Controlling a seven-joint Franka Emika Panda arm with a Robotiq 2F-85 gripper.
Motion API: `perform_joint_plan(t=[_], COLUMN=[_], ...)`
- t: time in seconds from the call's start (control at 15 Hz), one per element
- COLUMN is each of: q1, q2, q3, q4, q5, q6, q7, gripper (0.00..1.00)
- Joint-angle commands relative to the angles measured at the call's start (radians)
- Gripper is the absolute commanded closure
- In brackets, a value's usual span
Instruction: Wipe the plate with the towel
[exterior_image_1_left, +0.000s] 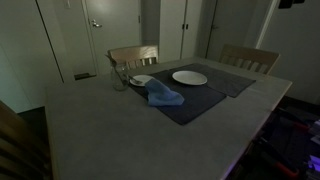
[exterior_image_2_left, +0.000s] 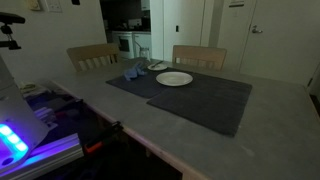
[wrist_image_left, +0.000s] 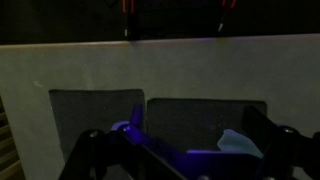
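While the gripper (wrist_image_left: 185, 140) hangs above the near side of the table (exterior_image_1_left: 90, 130), the wrist view shows its two dark fingers spread wide at the bottom of the picture with nothing between them, so the claw is released and empty. Just beyond them in that view lie two dark placemats, and on the right one sits a pale blue patch that looks like the towel (wrist_image_left: 240, 143).

In both exterior views the towel is a crumpled blue heap on the placemat (exterior_image_1_left: 190, 100). Just past it, to the right in an exterior view, the white plate (exterior_image_1_left: 189, 77) rests flat on the same dark mats, close to the towel but apart from it. Left of the towel stand a glass (exterior_image_1_left: 120, 79) and a small dish (exterior_image_1_left: 142, 80). Farther back are two wooden chairs (exterior_image_1_left: 248, 58), then closed doors.

The risks look plain. A low pinch on that limp cloth could snag the placemat beneath. A careless approach could tip the glass. A hard wipe may skate the plate across the mat. The dim light won't help aiming.

The wrist view alone shows the claw, but it doesn't show the plate. Only the exterior views show the plate, yet I can't make out the arm in either one.
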Motion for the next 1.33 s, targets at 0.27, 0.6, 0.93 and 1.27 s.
perform_joint_plan(t=[0.27, 0.6, 0.93, 1.27], q1=[0.049, 0.082, 0.063, 0.07], q2=[0.448, 0.55, 0.684, 0.783], q3=[0.116, 0.091, 0.08, 0.052], q4=[0.078, 0.08, 0.151, 0.138], q5=[0.008, -0.036, -0.049, -0.117], q6=[0.373, 0.475, 0.496, 0.63], q7=[-0.028, -0.008, -0.018, -0.018], gripper=[0.0, 0.0, 0.0, 0.0])
